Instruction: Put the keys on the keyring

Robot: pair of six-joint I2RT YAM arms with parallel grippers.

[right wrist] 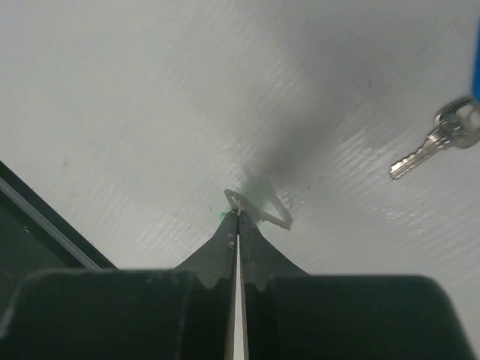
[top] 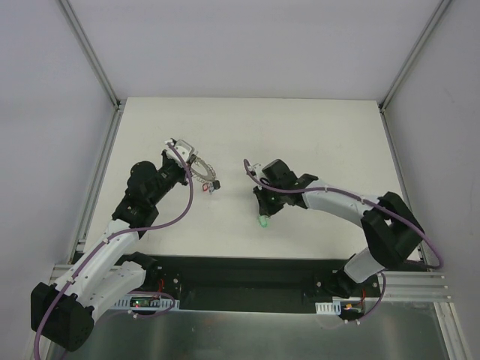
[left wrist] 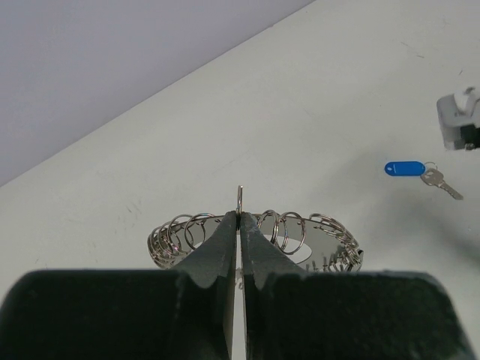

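Note:
The keyring is a wide silvery ring with several small split rings along its rim. My left gripper is shut on its near rim, with one small ring standing up between the fingertips. In the top view it holds the keyring at the table's left middle. The blue-tagged key lies flat on the table; its silver blade shows in the right wrist view. My right gripper is shut on the green-tagged key just above the table. The green tag hangs below the gripper.
Red-tagged and black-tagged keys dangle from the keyring's right rim. The white table has metal frame rails along its left and right edges. The black base strip runs along the near edge. Part of the right arm shows in the left wrist view.

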